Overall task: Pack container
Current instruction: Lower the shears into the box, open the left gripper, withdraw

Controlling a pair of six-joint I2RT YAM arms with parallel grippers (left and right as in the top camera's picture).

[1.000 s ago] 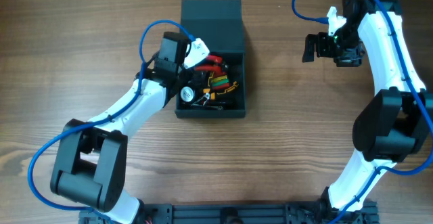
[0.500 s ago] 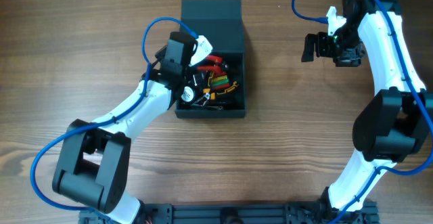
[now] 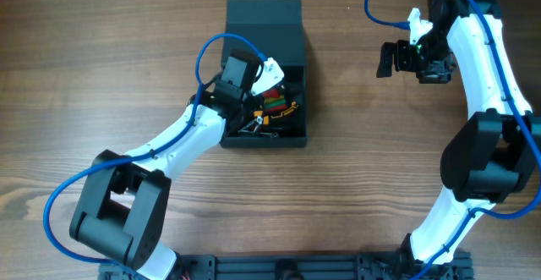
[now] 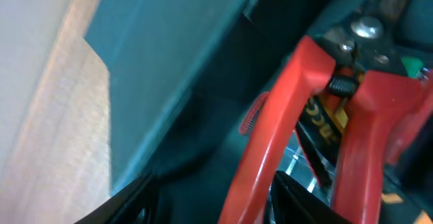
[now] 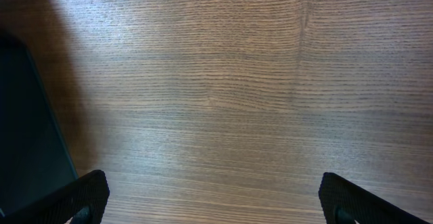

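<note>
The dark teal container [image 3: 264, 142] stands open at mid-table with its lid [image 3: 264, 13] raised at the far side. Several hand tools lie inside. My left gripper [image 3: 269, 77] is down inside the container's upper left part. In the left wrist view its fingers [image 4: 213, 200] are apart with one handle of the red pliers [image 4: 304, 116] between them, next to the container wall [image 4: 169, 61]. My right gripper [image 3: 387, 58] is open and empty above bare table to the right; its wrist view [image 5: 213, 197] shows only wood and the container's edge [image 5: 27, 129].
Green and yellow handled tools [image 3: 283, 104] and a small metal tool [image 3: 262, 126] lie in the container's near half. The wooden table [image 3: 380, 170] stretches around the container. A dark rail [image 3: 287, 267] runs along the near table edge.
My left gripper has moved to the right, from the container's left rim to over the red pliers inside. The right arm has not moved.
</note>
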